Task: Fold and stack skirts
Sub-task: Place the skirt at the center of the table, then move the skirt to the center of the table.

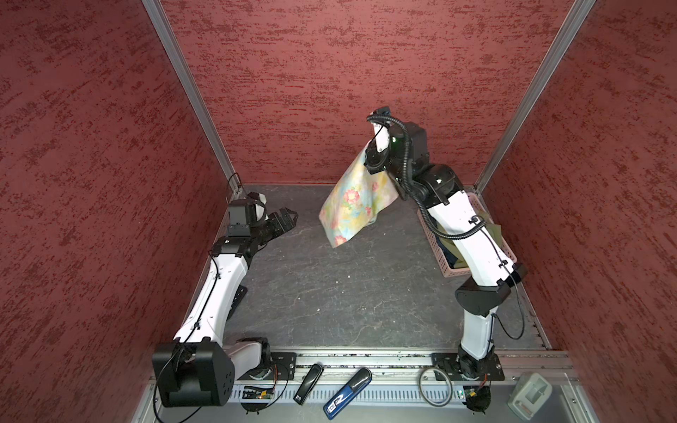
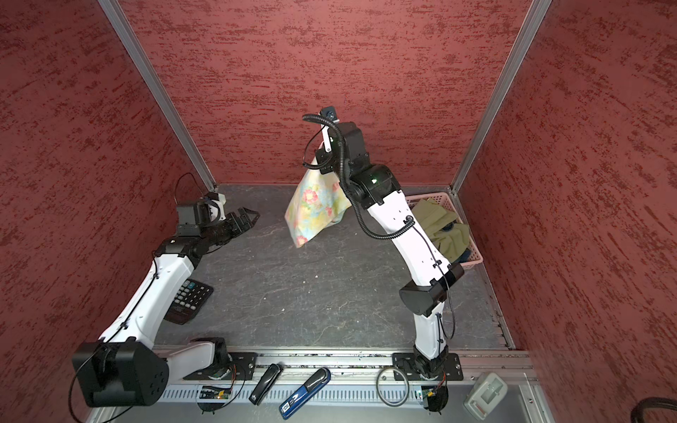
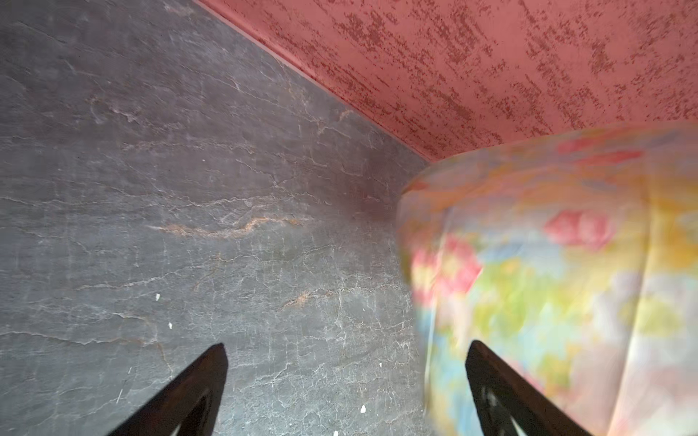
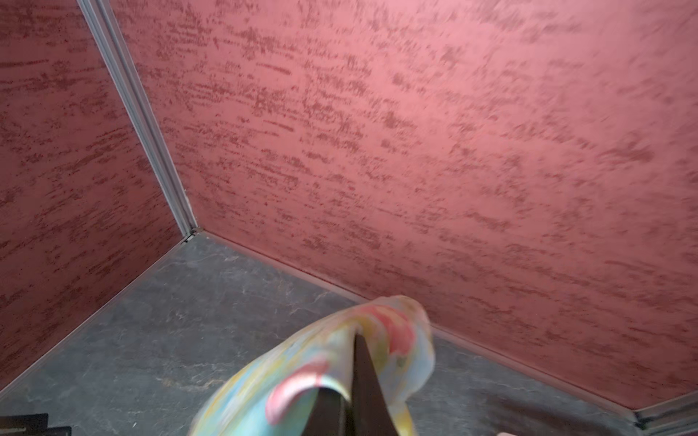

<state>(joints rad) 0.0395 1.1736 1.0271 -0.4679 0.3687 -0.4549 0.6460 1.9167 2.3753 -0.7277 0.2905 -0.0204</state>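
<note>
The right gripper (image 4: 357, 341) is raised high, pinched closed; the left gripper (image 1: 289, 214) hovers low, spread wide.

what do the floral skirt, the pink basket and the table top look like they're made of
Floral skirt: thin matte printed cloth, perhaps cotton; it hangs limp from the right gripper.
Pink basket: plastic, judging by its stiff perforated walls.
Table top: dark grey, matte, pale veins like slate; real stone or printed sheet, cannot tell.
</note>
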